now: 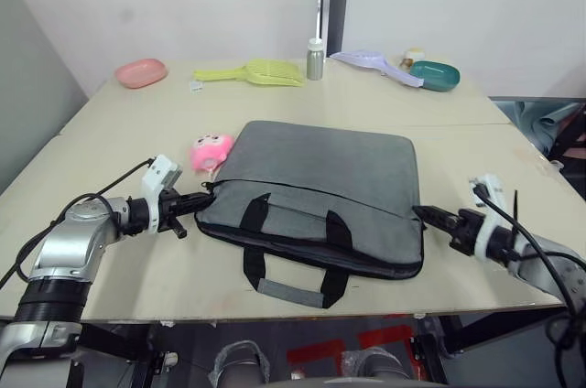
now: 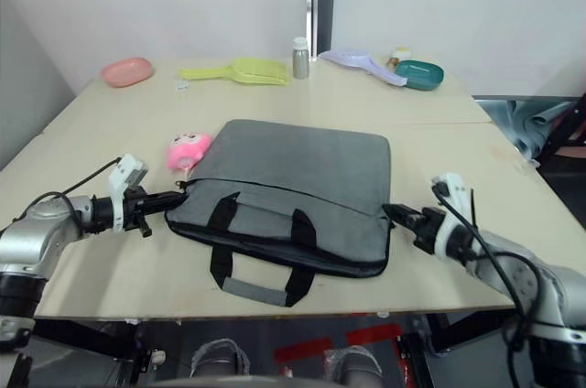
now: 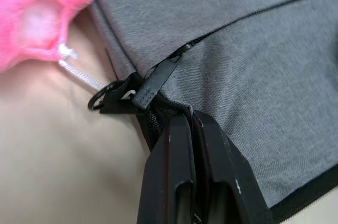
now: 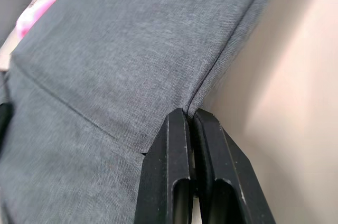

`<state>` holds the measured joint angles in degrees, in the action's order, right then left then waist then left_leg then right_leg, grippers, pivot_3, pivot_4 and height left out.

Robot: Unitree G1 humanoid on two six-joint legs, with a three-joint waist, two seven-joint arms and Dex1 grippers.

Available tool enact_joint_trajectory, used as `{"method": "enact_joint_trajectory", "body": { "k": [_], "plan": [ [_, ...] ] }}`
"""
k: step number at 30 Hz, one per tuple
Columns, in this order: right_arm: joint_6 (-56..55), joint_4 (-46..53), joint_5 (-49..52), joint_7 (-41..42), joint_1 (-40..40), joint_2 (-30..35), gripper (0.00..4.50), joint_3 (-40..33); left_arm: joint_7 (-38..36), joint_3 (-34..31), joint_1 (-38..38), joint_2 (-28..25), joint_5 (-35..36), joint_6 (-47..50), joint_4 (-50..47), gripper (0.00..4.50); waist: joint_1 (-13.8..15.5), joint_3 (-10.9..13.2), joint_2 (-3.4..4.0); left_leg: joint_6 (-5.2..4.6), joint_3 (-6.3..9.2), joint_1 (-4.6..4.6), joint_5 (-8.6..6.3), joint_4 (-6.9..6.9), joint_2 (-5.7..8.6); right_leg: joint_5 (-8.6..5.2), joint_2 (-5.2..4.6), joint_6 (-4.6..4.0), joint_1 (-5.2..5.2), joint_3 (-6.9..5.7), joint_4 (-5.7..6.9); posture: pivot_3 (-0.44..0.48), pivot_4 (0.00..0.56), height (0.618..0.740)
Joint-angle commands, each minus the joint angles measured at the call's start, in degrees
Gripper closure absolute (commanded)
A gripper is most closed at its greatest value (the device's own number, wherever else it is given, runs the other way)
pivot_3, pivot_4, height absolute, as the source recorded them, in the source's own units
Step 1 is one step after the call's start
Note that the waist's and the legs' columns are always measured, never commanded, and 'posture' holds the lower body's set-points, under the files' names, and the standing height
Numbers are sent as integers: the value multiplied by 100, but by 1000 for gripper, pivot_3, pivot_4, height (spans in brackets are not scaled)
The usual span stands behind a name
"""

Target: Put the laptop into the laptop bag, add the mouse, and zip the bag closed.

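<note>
The grey laptop bag lies flat in the middle of the table, handles toward me, its black zipper drawn along the top to the left corner. My left gripper is shut, its tips against that left corner just below the loose zipper pull. At the bag's right corner my right gripper is shut, with the corner seam running into its fingertips. The laptop and the mouse are hidden.
A pink round toy on a white cord sits beside the bag's left rear corner. Along the far table edge stand a pink dish, a yellow-green scoop, a small bottle, a lilac scoop and a teal dish.
</note>
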<state>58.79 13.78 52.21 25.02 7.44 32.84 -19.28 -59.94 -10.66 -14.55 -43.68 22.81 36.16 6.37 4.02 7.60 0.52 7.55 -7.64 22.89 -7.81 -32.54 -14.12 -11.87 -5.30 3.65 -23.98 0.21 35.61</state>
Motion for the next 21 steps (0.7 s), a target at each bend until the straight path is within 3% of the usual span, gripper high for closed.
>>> {"method": "enact_joint_trajectory", "body": {
  "k": [1,9,21],
  "plan": [
    [-293,-160,-425,-124,620,-31,4405,338,120,-154,191,-62,158,123,-381,4500,15,1,1,0,-1,0,0,-1,0,0,0,0,0,1,0,0,150,740],
    [-411,-507,-792,-42,1014,-232,4405,553,246,-119,565,-69,135,-41,-597,4500,120,-1,0,0,-3,3,0,7,2,-2,0,-3,1,-1,-9,0,150,740],
    [-228,-215,-866,106,735,-288,4405,625,318,31,352,-37,19,-468,-180,4500,108,-8,1,0,-8,-15,1,3,0,-1,1,-3,3,10,10,0,150,740]
  ]
}}
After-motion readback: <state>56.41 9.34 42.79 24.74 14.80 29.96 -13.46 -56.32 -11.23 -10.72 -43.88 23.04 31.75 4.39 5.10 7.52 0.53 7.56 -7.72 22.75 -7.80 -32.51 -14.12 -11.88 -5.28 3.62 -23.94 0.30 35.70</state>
